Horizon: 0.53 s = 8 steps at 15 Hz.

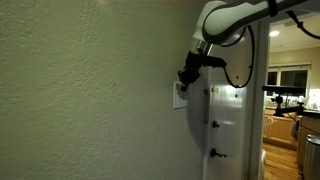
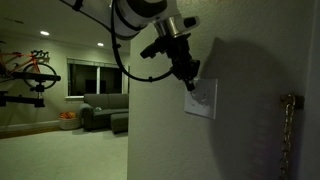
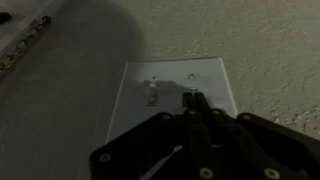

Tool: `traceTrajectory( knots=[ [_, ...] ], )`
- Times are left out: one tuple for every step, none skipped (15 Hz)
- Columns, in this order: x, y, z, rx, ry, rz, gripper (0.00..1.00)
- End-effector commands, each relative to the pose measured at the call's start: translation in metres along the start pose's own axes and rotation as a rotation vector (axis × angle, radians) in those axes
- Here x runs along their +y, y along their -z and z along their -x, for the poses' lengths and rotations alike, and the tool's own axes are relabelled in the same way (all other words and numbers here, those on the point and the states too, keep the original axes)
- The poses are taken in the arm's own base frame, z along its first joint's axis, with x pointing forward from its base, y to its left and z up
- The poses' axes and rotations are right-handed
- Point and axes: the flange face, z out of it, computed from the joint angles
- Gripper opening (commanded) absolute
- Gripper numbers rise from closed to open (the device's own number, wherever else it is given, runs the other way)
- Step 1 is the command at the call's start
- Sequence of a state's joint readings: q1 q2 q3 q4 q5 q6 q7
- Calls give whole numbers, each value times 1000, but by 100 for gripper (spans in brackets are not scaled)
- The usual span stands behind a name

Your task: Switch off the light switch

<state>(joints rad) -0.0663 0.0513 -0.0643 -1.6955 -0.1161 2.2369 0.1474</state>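
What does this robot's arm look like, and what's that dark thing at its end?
The arm is white, built of rounded glossy segments. The dark thing is its gripper: black, with jointed fingers. A thin black cable loops beside the arm.

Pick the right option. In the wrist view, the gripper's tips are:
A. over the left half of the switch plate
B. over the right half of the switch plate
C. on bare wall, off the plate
B: in the wrist view the gripper, its fingers pressed together, points onto the right half of the switch plate, and the left switch is uncovered.
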Motion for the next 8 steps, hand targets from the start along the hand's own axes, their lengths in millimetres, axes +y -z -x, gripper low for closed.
traceTrajectory(
  knots=[
    [3, -9, -7, 7, -5, 11, 4],
    [3, -12, -7, 1, -8, 10, 4],
    [3, -14, -7, -4, -10, 9, 5],
    [2, -15, -6, -7, -12, 6, 5],
    [2, -13, -5, -7, -13, 3, 5],
    [0, -13, -1, -15, -16, -5, 5],
    [-1, -14, 1, -20, -16, -8, 4],
    [-2, -18, 7, -38, -18, -15, 5]
  ],
)
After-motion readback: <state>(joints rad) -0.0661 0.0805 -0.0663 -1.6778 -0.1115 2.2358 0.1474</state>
